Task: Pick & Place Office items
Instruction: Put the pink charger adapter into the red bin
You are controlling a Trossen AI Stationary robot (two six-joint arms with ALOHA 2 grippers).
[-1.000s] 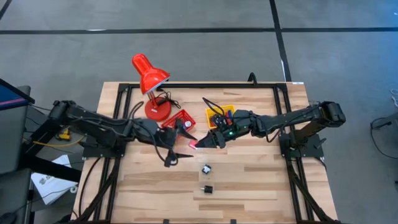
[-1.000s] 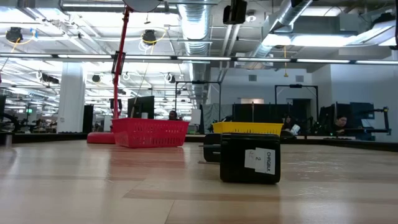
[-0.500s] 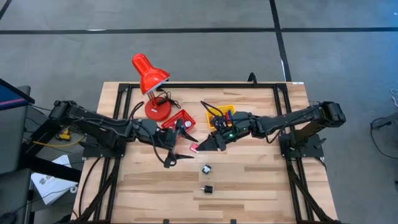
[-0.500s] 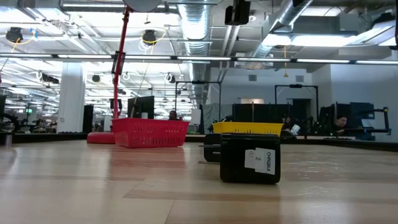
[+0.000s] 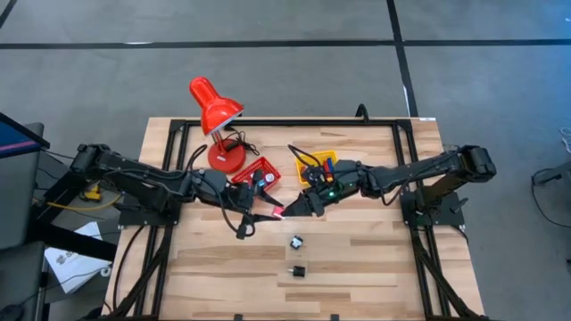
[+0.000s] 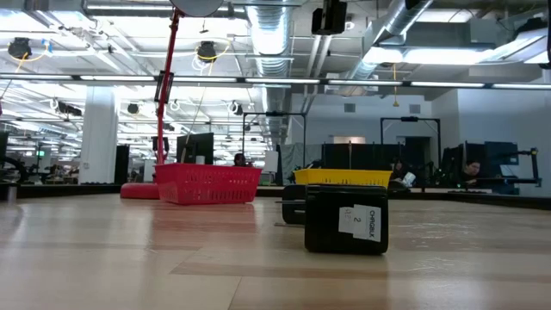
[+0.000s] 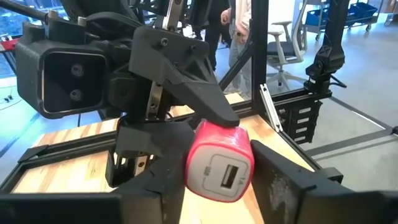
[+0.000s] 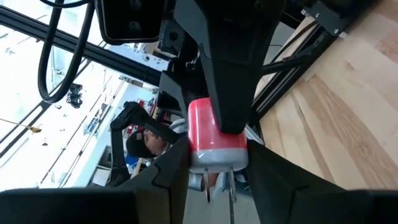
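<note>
Where 2 black blocks (image 5: 296, 255) sit, pale wood table (image 5: 375, 259), open-plan office behind

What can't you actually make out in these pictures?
- Red charger: between both grippers; both have it between their fingers, but arms overlap in the high view.
- Red basket and yellow basket contents: too small from above, walls hide them in the low view.
- Black block: hides the piece behind it in the low view.
- Both arms: mostly absent from the low view.
</note>
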